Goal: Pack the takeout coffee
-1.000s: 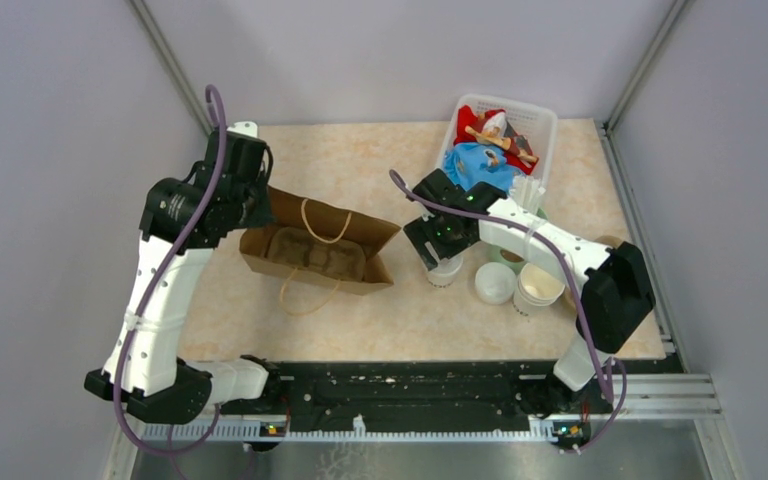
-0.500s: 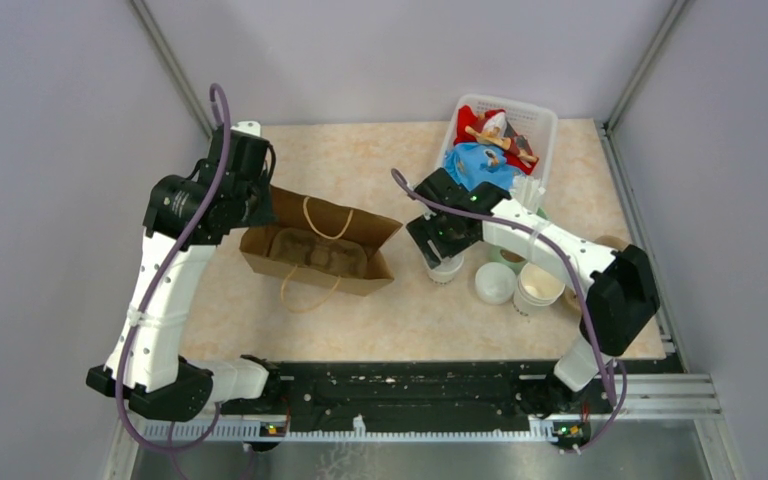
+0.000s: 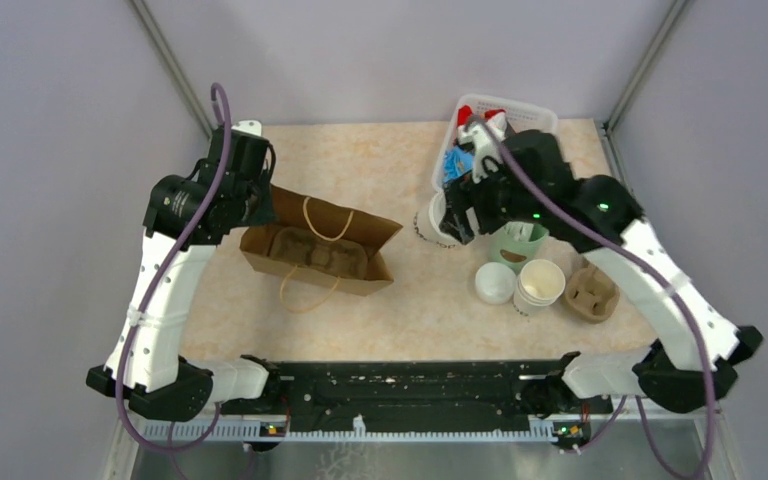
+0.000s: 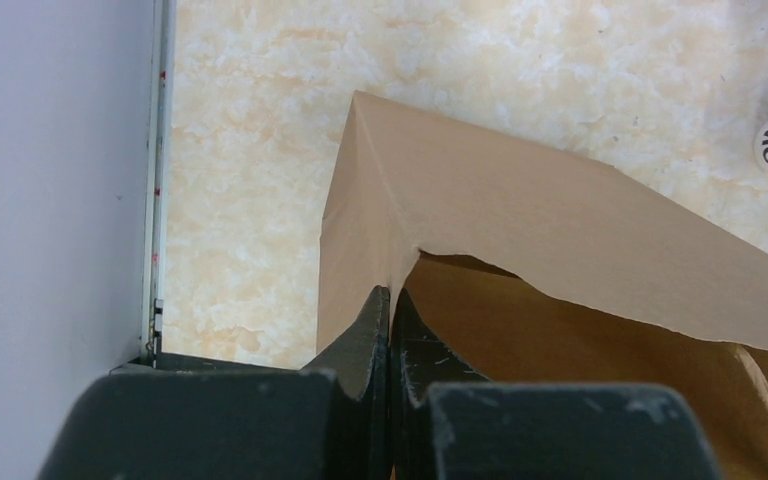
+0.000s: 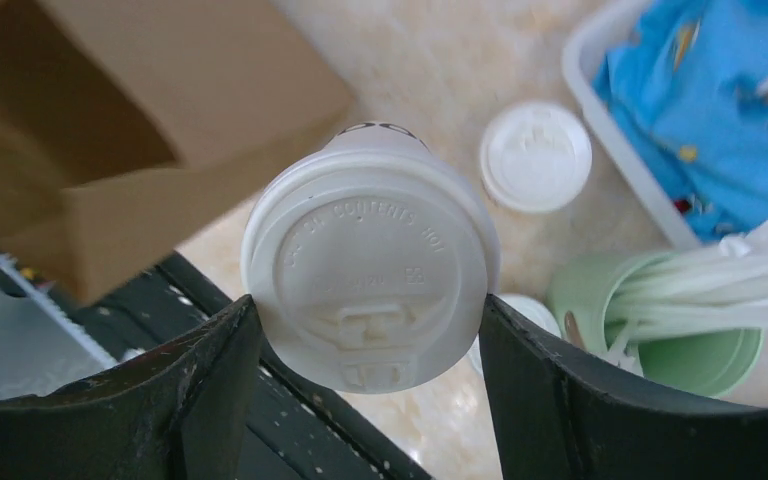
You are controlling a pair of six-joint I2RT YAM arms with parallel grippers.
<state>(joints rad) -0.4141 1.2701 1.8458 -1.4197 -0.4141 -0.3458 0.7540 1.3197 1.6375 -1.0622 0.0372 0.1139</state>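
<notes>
Right wrist view: we see the right end effector (image 5: 368, 312) clamped on the takeout coffee (image 5: 370, 255), one finger on each side of the cup at its white lid. In the top external view we find the cup held tilted between the paper bag (image 3: 320, 250) and the white basket (image 3: 543, 118). The left end effector (image 4: 392, 305) is pinched together on the bag's rim at one corner. A loose lid (image 5: 535, 156) lies on the surface (image 5: 440, 60) beside the basket.
</notes>
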